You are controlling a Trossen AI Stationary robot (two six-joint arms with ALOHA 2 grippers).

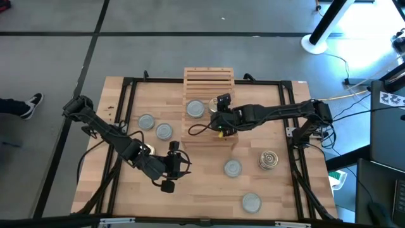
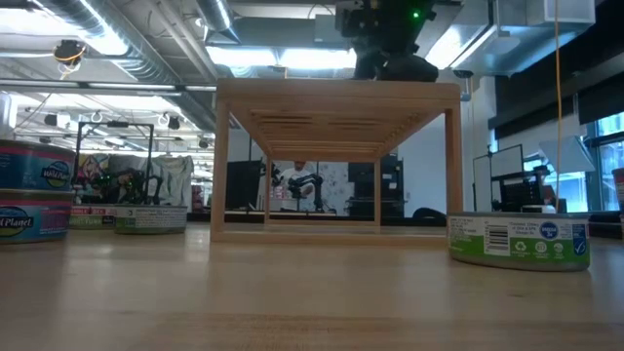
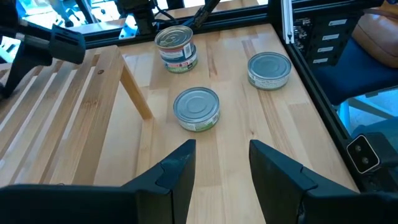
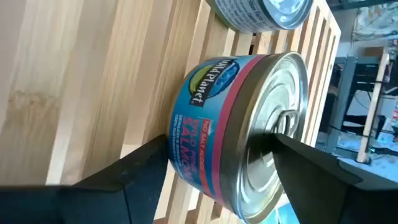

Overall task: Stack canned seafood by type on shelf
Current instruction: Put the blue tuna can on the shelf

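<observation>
The slatted wooden shelf (image 1: 209,82) stands at the table's far middle. On its top sits a grey-topped can (image 1: 196,108), also visible in the right wrist view (image 4: 261,12). Beside it on the slats rests a can with a blue and pink label and a shiny ring-pull top (image 4: 217,124). My right gripper (image 4: 217,162) is open, slanting down, with one finger on each side of this can. My left gripper (image 1: 174,161) hangs open over the table's near left, with nothing between its fingers (image 3: 221,162).
Two grey-topped cans (image 1: 146,121) (image 1: 164,131) lie left of the shelf. Near right stand a grey can (image 1: 232,168), another (image 1: 252,202) and a stack of two golden-topped cans (image 1: 269,159). A black frame (image 1: 294,126) borders the table.
</observation>
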